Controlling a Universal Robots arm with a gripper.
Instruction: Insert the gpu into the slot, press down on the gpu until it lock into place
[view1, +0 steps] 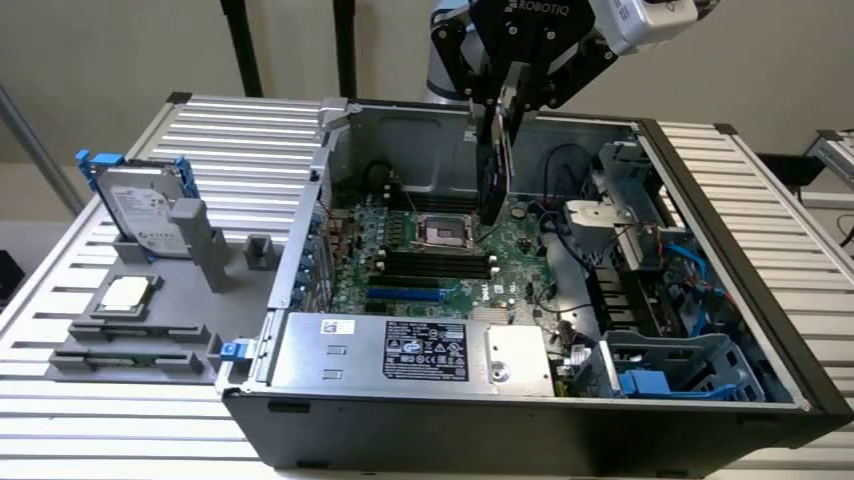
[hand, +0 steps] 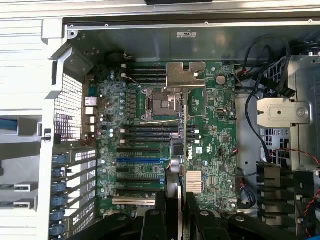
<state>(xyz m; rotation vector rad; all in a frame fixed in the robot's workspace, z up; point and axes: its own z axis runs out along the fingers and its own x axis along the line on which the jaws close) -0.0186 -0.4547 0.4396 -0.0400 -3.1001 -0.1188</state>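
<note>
Pincer (view1: 507, 98) clamped on the upper edge of the gpu (view1: 495, 170), which hung upright over the motherboard (view1: 454, 265) inside the open case (view1: 694, 300). In the exterior view, the blue slot (view1: 404, 296) lay at seven o'clock from the gpu, apart from it.

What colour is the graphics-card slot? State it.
The slot is bright blue; clearest in the wrist view.
</note>
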